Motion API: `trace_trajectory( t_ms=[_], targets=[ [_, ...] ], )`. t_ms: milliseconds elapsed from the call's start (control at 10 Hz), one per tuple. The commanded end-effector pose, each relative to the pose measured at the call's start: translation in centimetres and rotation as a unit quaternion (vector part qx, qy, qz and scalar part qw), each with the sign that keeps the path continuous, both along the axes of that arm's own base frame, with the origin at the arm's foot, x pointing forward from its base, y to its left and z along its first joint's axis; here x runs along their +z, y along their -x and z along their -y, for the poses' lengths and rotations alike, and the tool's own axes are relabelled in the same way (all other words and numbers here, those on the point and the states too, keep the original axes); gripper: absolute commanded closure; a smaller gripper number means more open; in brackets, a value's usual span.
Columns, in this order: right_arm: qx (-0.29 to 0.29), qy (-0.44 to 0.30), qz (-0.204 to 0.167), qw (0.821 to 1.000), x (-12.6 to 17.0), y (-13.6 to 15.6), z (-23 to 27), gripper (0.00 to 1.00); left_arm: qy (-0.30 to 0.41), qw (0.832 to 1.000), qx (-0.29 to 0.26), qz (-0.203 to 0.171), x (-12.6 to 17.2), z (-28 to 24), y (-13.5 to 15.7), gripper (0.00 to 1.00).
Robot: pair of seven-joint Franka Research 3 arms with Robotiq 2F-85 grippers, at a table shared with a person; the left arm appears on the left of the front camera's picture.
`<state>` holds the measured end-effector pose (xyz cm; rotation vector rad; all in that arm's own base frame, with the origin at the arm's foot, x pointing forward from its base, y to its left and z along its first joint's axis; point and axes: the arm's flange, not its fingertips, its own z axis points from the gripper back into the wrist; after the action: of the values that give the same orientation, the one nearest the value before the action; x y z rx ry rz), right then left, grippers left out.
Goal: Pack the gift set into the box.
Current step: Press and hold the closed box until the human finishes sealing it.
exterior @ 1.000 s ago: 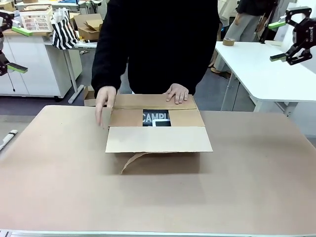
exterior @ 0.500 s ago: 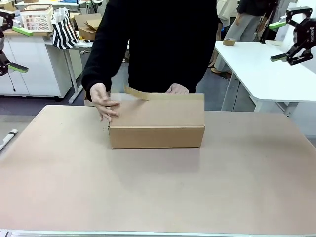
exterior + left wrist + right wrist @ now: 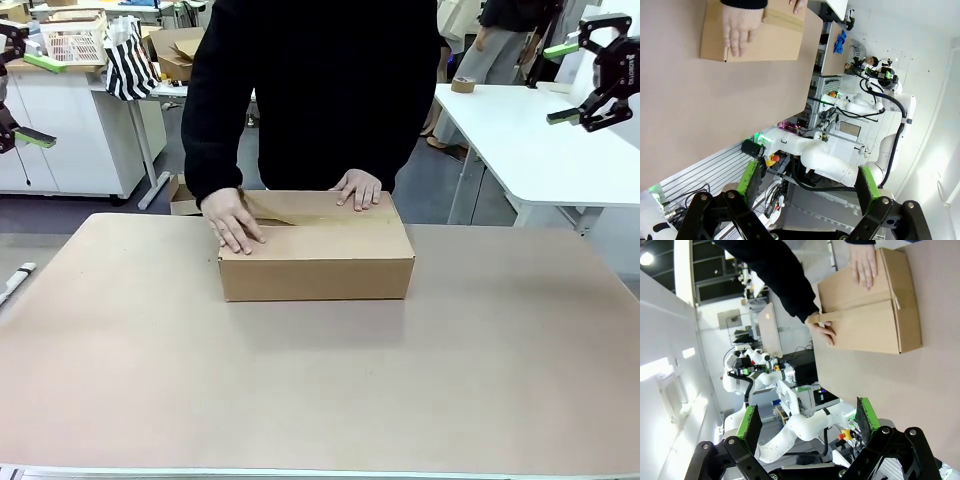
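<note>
Brown desk [image 3: 120, 380] under the box [image 3: 315, 262], reaching far past it on every side but the back. Behind the box, person in black sleeves. Box itself shut, flaps flat. Well left of the box and high up, left end effector [image 3: 40, 100], fingers spread, empty. Well right of the box, right end effector [image 3: 562, 83], likewise spread and empty. On the box top, person's right hand [image 3: 235, 222] and person's left hand [image 3: 358, 188]. Along the box's top seam, tape strip [image 3: 855, 315].
</note>
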<state>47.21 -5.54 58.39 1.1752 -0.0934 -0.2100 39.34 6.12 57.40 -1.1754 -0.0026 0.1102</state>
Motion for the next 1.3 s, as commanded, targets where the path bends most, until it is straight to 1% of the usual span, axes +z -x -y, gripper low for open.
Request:
trace_trajectory(
  t_ms=[0,1200],
  targets=[
    [0.002,0.007,0.004,1.0,0.2,0.08,0.11,0.0,0.006,1.0,-0.004,0.002,0.2,0.05,0.2,0.0],
    [0.002,0.007,0.004,1.0,0.2,0.08,0.11,0.0,0.006,1.0,-0.004,0.002,0.2,0.05,0.2,0.0]
  ],
)
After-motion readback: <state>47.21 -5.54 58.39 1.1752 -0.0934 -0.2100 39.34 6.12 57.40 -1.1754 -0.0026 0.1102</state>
